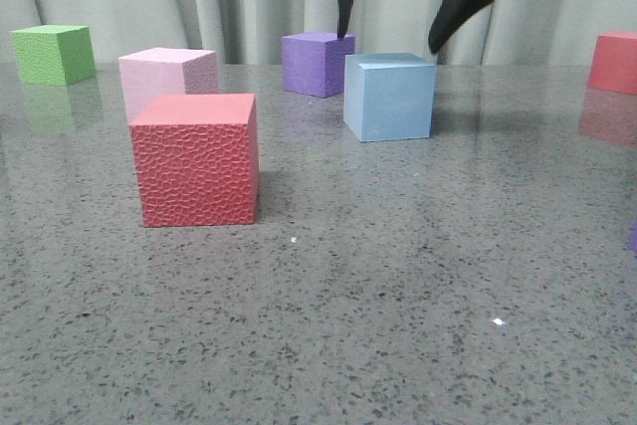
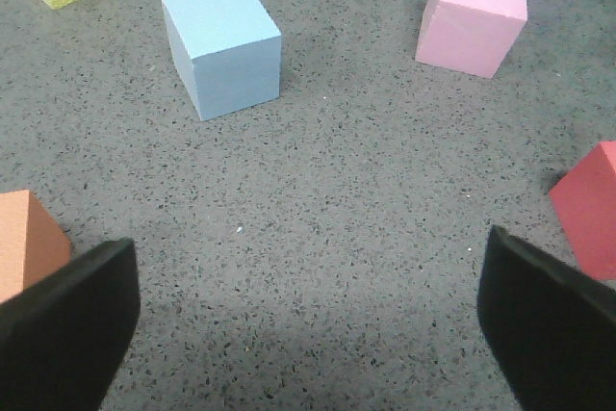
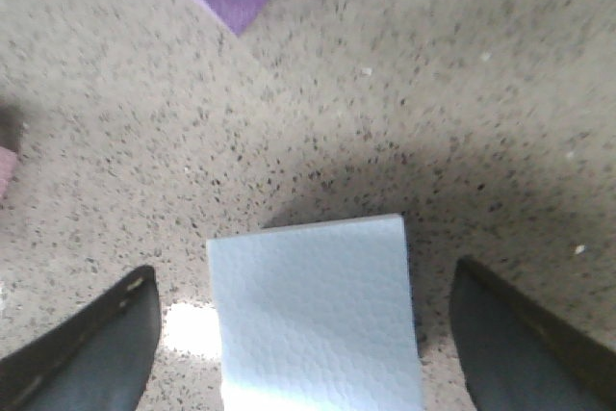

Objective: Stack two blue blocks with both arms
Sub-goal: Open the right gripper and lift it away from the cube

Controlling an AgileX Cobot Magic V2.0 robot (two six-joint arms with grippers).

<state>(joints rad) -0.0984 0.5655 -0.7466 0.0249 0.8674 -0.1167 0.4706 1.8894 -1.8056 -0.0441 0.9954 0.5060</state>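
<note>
Front view, taken from left to right: a green cube (image 1: pixel 54 54), a pink cube (image 1: pixel 167 80), a textured red cube (image 1: pixel 196 159), a purple cube (image 1: pixel 317 63), then one blue block (image 1: pixel 389 96), with another red cube (image 1: pixel 614 62) at the far right edge. All of them rest on the grey speckled table (image 1: pixel 328 306). Above the blue block hangs the right gripper (image 1: pixel 393 32), its two black fingers spread wide and their tips clear of the block's top face.

The left wrist view shows the left gripper (image 2: pixel 308 320) with its jaws also wide apart and nothing between them. The second blue block (image 2: pixel 222 46) sits well ahead of those jaws and off toward one finger's side, not on the line between them, so that arm would need to reach forward and shift sideways. An orange cube (image 2: pixel 27 243) lies just beside one finger.

The right wrist view settles the key relation: its blue block (image 3: pixel 316 313) lies directly between the open fingers, a gap showing on each side. Its side faces run slightly askew to the fingers' line. A cube has no long axis, so only that small twist matters. The right arm is plainly the nearer to a grasp; my judgement is that a straight descent and a close would take the block.
</note>
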